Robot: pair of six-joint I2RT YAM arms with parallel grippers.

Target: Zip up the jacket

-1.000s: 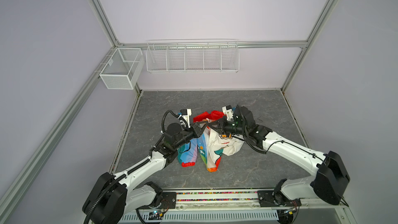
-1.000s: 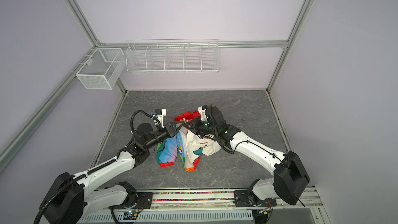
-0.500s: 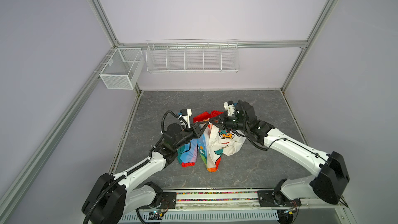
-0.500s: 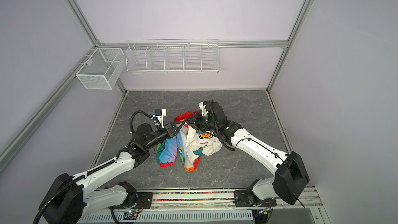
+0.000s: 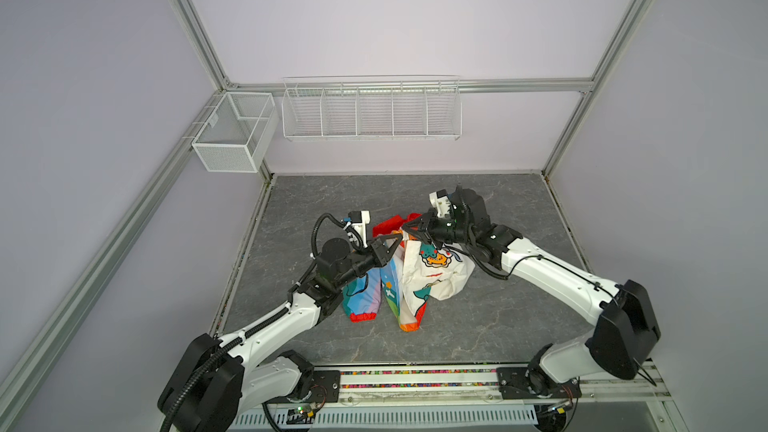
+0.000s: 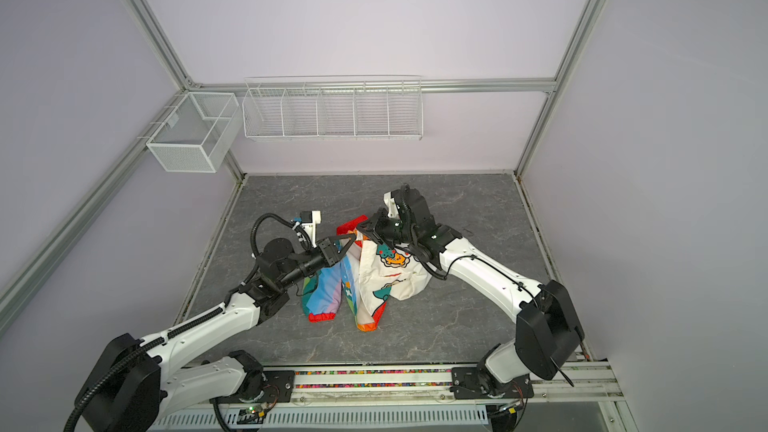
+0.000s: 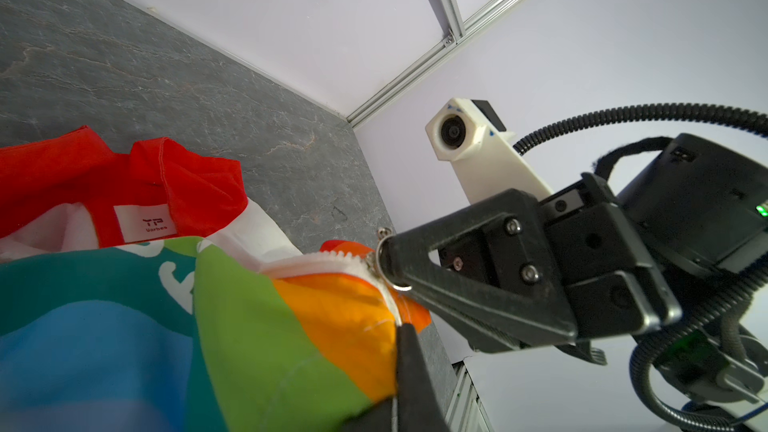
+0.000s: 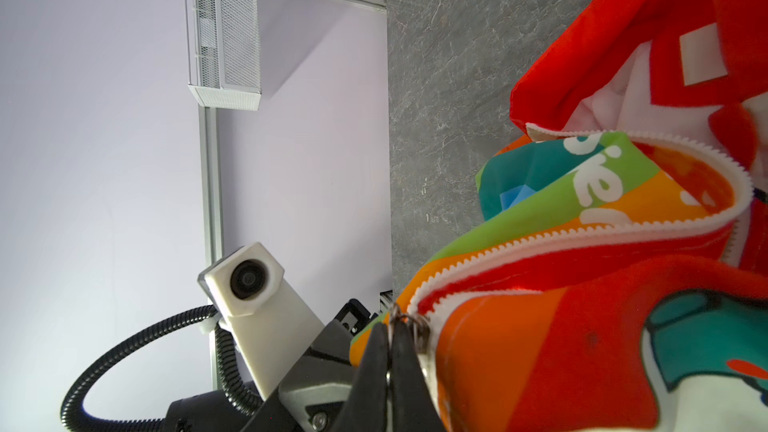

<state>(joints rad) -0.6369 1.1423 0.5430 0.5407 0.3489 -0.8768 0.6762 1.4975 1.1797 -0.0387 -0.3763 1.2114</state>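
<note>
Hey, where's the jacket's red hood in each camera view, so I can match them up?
In a top view: red hood near centre, at the right gripper's tip.
In a top view: same spot.
Left wrist: hood wrapped around the white neck label.
Right wrist: hood beyond the white zipper teeth.
Shared landmark: right gripper, shut on the zipper pull, in all four.

No passage between left gripper [image 5: 399, 239] and right gripper [image 5: 406, 228] — tips nearly meet, jacket [image 5: 436, 280] bunched beneath them; bare tabletop [image 5: 498, 326] lies open behind each.
</note>
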